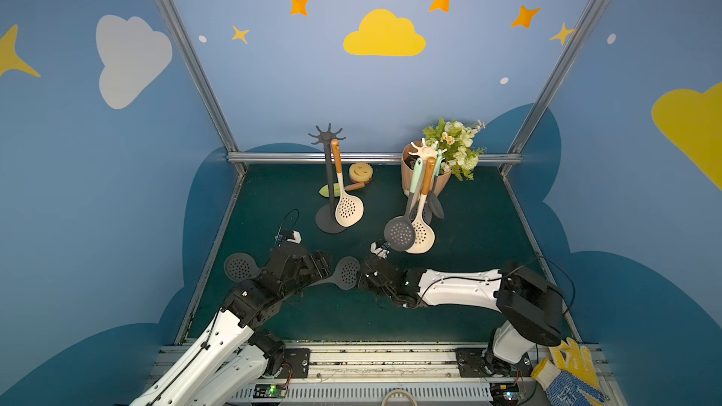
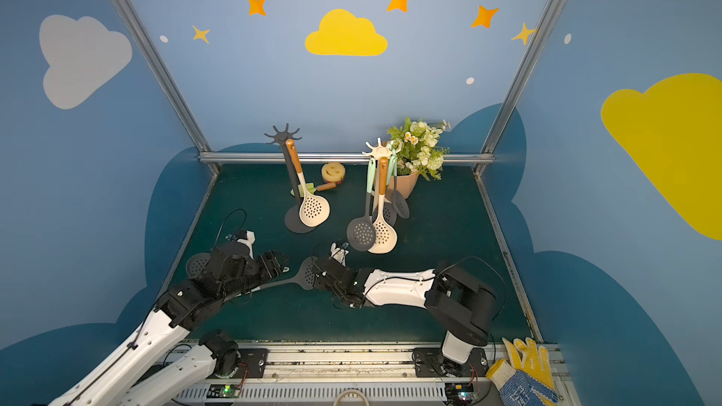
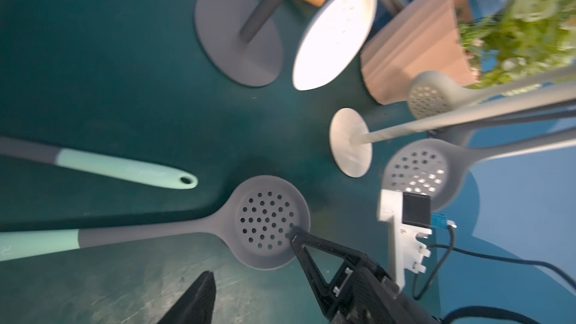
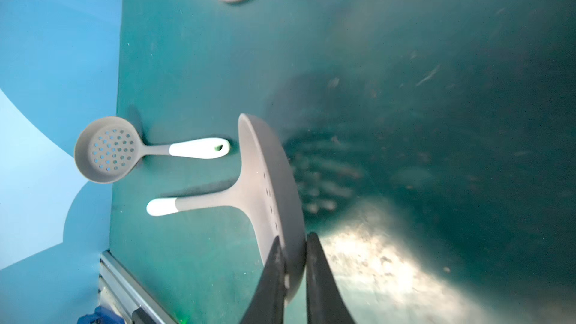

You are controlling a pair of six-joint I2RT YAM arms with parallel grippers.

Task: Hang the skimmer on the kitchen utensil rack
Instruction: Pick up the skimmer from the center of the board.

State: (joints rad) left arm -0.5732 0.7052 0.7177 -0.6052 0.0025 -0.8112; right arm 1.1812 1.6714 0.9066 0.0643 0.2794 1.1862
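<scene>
Grey silicone makes up the skimmer [image 4: 268, 188], which is found near the front middle of the tabletop [image 1: 351, 318], at or just above its surface, with the mint handle pointed toward the left edge. It is judged light, with a bendy, slightly grippy bowl and a stiffer handle. A hold at the neck would be steadier and would leave the hanging hole free. The bowl's rim is pinched between the jaws of the right gripper [image 4: 294, 241]. The left gripper [image 1: 322, 263], above the handle, is parted. A second skimmer [image 1: 240, 267] lies by the left edge, and faint lettering on its handle cannot be read. The dark rack [image 1: 329, 173] stands behind.
</scene>
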